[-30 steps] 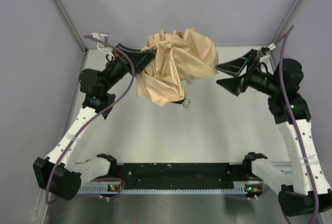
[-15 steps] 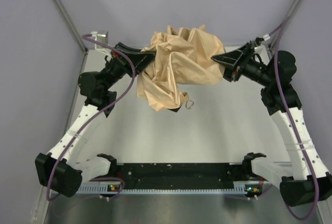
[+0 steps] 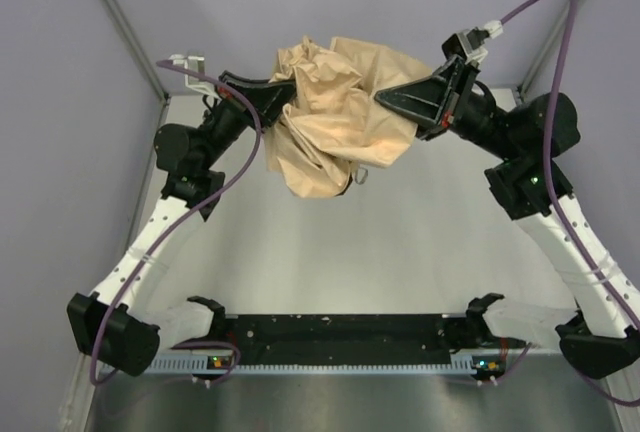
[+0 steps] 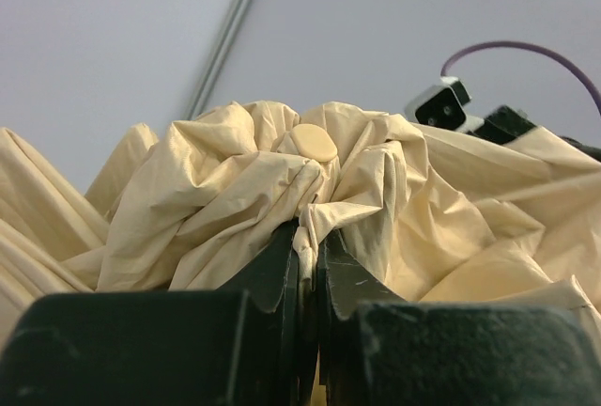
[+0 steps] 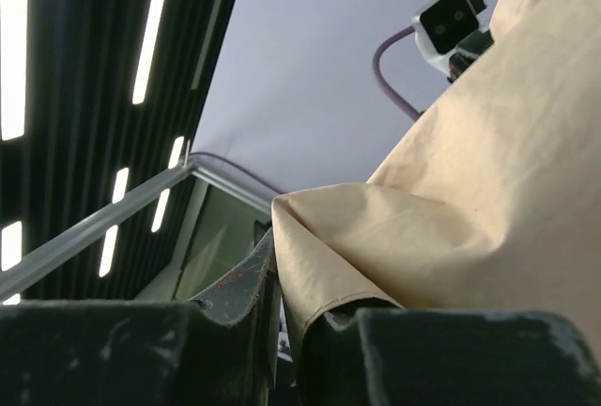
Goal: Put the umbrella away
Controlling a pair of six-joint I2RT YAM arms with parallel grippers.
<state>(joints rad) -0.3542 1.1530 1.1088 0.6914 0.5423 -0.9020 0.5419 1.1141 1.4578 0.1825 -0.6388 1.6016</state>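
The umbrella (image 3: 340, 112) is a crumpled bundle of beige fabric held up off the table between both arms. My left gripper (image 3: 287, 100) is shut on a fold of its canopy at the left side; in the left wrist view the fabric (image 4: 310, 190) bunches up just beyond the pinched jaws, with a round tan cap (image 4: 313, 143) on top. My right gripper (image 3: 385, 98) is shut on the canopy's right side, and a fold of cloth (image 5: 376, 246) drapes between and over its jaws. A small loop (image 3: 363, 174) dangles under the bundle. The shaft and handle are hidden.
The white table (image 3: 400, 242) lies below the lifted bundle. A black bar (image 3: 340, 330) with the arm bases runs along the near edge. Grey walls close in at the back and both sides, and purple cables (image 3: 240, 152) loop over each arm.
My right gripper came in from the right, rose, and closed on the canopy's right side. The bundle has bunched tighter between the arms. The left gripper stayed shut on the fabric.
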